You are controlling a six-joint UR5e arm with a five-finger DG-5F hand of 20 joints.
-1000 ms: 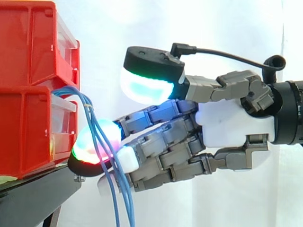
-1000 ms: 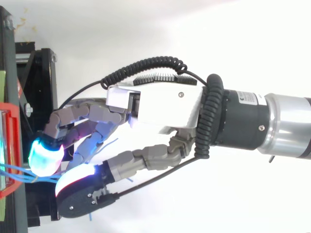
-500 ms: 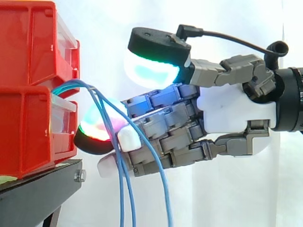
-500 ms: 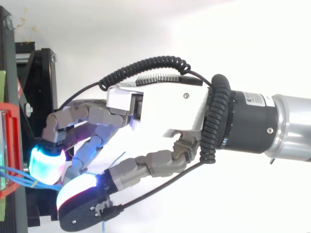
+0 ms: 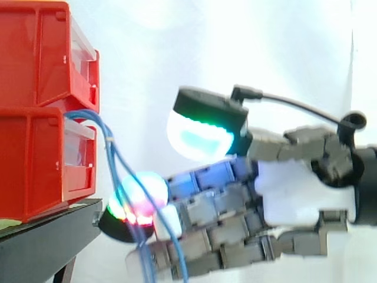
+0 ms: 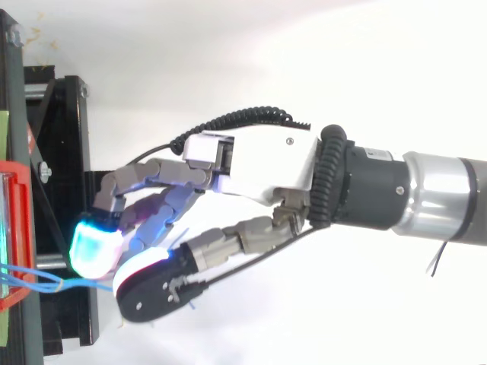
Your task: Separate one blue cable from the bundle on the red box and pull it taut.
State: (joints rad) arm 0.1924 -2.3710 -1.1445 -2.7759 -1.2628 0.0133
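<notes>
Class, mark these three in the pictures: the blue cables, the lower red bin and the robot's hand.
blue cables (image 5: 108, 137): side view, on the bend just outside the bin.
lower red bin (image 5: 32, 165): side view, on its side wall.
hand (image 5: 300, 197): side view, on the white palm.

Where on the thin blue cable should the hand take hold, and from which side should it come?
Take the thin blue cable on its free hanging stretch, just below the bend where it leaves the stacked red plastic bins. Come from the right in the side view: the bins and the black stand block the left.
</notes>
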